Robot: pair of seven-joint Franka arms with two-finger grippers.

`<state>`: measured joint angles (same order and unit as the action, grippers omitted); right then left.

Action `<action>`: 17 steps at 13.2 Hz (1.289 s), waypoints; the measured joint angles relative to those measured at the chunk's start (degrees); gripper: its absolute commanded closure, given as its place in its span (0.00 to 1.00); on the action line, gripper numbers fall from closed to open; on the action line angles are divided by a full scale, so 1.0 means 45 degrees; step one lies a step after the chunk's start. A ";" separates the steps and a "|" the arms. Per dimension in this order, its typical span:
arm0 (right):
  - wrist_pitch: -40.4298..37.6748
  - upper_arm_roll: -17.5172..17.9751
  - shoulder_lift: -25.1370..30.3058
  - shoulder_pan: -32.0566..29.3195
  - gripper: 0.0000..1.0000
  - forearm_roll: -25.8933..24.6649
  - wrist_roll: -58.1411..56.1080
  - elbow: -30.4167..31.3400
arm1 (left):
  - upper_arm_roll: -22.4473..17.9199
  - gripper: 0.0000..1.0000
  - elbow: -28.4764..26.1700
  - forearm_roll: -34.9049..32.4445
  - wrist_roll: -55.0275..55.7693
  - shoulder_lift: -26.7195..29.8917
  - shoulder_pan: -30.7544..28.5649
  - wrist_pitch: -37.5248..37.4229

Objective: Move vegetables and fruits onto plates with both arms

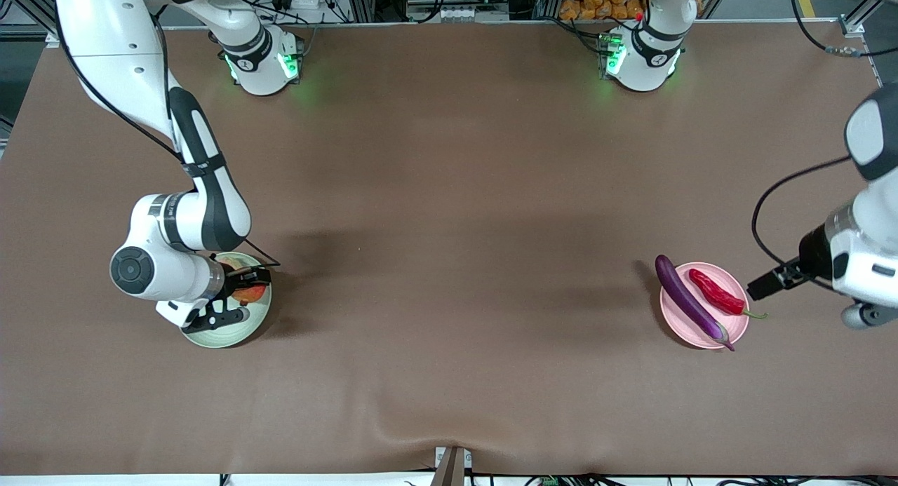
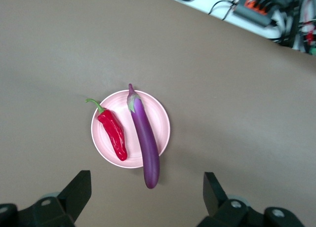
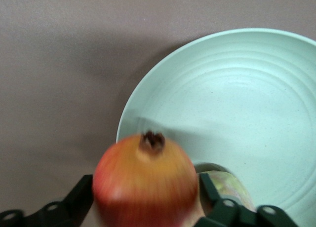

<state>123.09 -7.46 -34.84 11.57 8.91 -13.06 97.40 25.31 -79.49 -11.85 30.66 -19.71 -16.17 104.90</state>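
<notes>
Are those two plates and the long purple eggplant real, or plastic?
Pink plate and green plate: matte with fine concentric ridges, likely ceramic or melamine. Eggplant: very even glossy skin, possibly a plastic replica; looks alone cannot settle it.

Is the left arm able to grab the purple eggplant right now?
Probably yes. The left gripper hangs open beside the pink plate, and the eggplant lies on top, uncovered; only the chili pepper lies alongside, apart from it.

Glossy eggplant [image 1: 691, 301] and chili [image 1: 715, 292]; matte pink plate [image 1: 735, 326]; brown cloth-like table [image 1: 449, 226].
</notes>
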 measured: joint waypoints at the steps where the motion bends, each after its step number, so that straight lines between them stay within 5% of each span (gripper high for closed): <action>1: -0.0001 -0.0008 0.0019 -0.0016 0.00 0.0000 -0.0003 -0.0031 | 0.0187 0.00 0.0004 0.0122 0.0000 0.0329 -0.0008 -0.0058; 5: -0.0647 -0.0123 0.0948 -0.0117 0.00 0.0000 -0.0003 -0.0263 | 0.0363 0.00 0.0001 0.0383 -0.0005 0.1152 -0.0036 -0.0918; 10: -0.4238 -0.0234 0.4578 -0.0984 0.00 -0.0036 -0.0003 -0.0407 | 0.0002 0.00 -0.0031 0.1340 -0.1301 0.2478 0.0074 -0.2446; 11: -0.4878 -0.0251 0.5115 -0.1042 0.00 -0.0175 0.0047 -0.0383 | -0.0622 0.00 -0.0075 0.1510 -0.1926 0.2766 0.0458 -0.2939; 15: -0.6411 -0.0192 0.6434 -0.1044 0.00 -0.0794 0.1214 -0.0345 | -0.5540 0.00 -0.0492 0.1720 -0.2749 0.3698 0.4906 -0.3984; 17: -0.6810 -0.0163 0.7018 -0.1156 0.00 -0.0833 0.1420 -0.0344 | -0.5894 0.00 -0.1226 0.1808 -0.2750 0.4254 0.5205 -0.3990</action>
<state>92.44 -8.20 -3.26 6.37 5.16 -6.67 95.85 -1.21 -85.01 -3.72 18.29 -0.57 7.25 86.95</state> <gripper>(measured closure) 0.000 0.000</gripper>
